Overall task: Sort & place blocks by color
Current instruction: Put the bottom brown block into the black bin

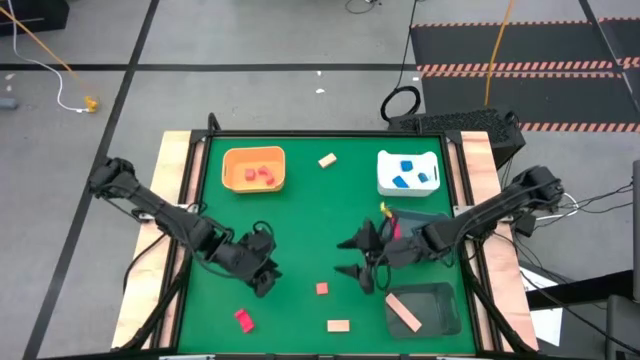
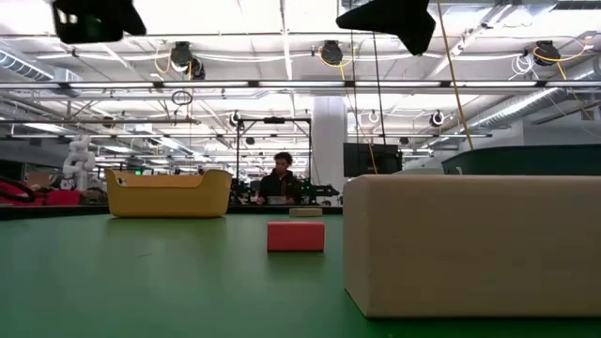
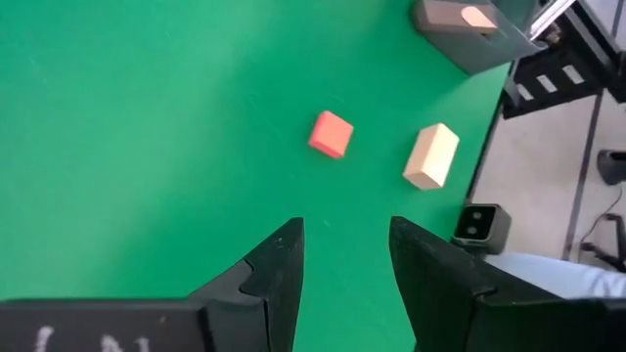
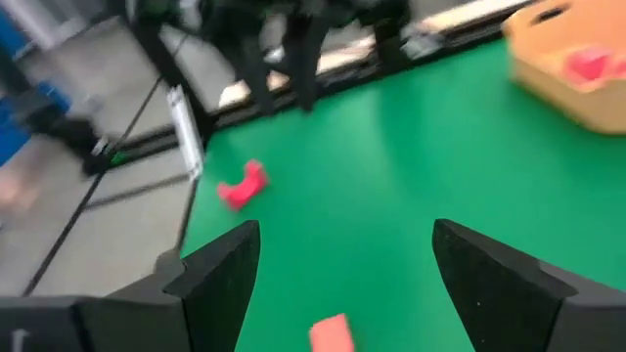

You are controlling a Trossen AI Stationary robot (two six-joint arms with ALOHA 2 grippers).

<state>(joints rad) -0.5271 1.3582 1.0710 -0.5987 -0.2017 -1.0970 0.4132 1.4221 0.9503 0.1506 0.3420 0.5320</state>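
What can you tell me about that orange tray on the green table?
The orange tray is a shallow rectangular bin with rounded corners and raised walls, plastic by its look. It sits flat on the green table, toward the far left. Inside lie three small red blocks, close together. In the low view its side wall looks yellowish, with a dipped rim. No gripper touches it, and nothing else rests against it.

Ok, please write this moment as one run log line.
left gripper: open, empty, above mat | right gripper: open, empty | red block: loose between them
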